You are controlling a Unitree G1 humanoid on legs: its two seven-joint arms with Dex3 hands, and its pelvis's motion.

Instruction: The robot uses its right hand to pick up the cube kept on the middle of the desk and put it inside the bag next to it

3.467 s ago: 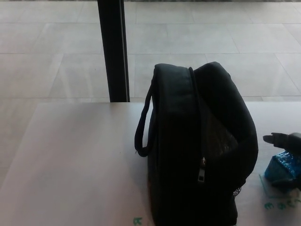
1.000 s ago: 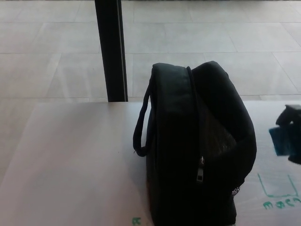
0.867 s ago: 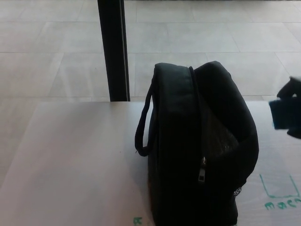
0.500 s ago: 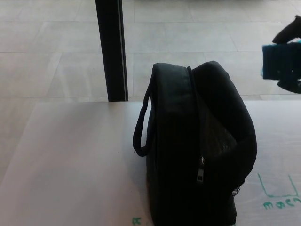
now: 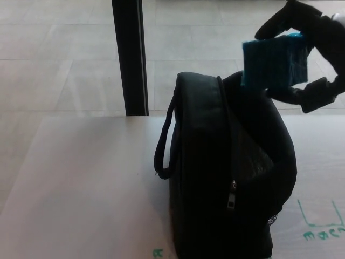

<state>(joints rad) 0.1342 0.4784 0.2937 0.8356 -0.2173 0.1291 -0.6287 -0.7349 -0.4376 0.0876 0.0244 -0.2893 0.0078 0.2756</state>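
Observation:
A blue cube (image 5: 275, 60) hangs in the air at the upper right, just above the right side of the black bag (image 5: 229, 172). My right hand (image 5: 310, 51) is shut on the cube, one finger over its top and another under its lower right corner. The bag stands upright on the pale desk (image 5: 81, 183), with a carry handle (image 5: 163, 143) on its left side and a zipper (image 5: 230, 199) running down its front. I cannot tell whether the bag's top is unzipped. My left hand does not show.
A black vertical post (image 5: 130, 56) stands behind the desk's far edge, left of the bag. Green marker lines and writing (image 5: 322, 222) mark the desk at the lower right. Tiled floor lies beyond the desk.
My right hand has lifted the cube off the desk at the right edge and carried it up and to the left, so it now sits over the bag's top.

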